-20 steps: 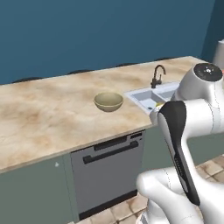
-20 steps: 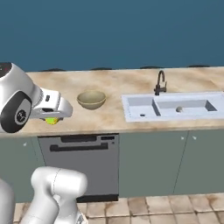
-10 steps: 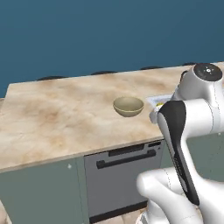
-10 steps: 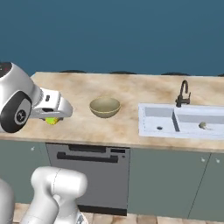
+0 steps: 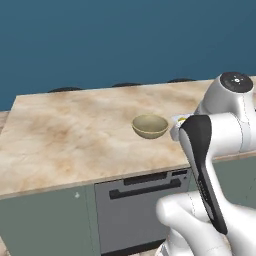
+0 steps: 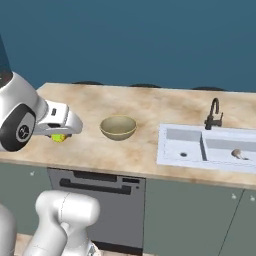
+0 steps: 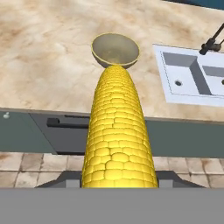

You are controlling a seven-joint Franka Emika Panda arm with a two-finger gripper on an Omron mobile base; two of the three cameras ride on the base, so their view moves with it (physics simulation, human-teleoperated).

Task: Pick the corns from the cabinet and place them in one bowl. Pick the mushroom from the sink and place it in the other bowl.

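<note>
Since the earlier frames the whole scene has shifted in both base views, so the base has driven; the tan bowl (image 6: 118, 127) still sits at the same spot on the counter (image 6: 150, 107), the sink (image 6: 200, 145) to its right; the gripper (image 6: 59, 134) stays clamped on a corn (image 7: 117, 131) left of the bowl, over the counter's front edge; the corn's long axis runs along the gripper, its tip pointing at the bowl.

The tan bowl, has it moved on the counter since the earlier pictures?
No. The tan bowl stays the same gap left of the sink, on the counter; the whole view shifted, so the camera moved.
</note>
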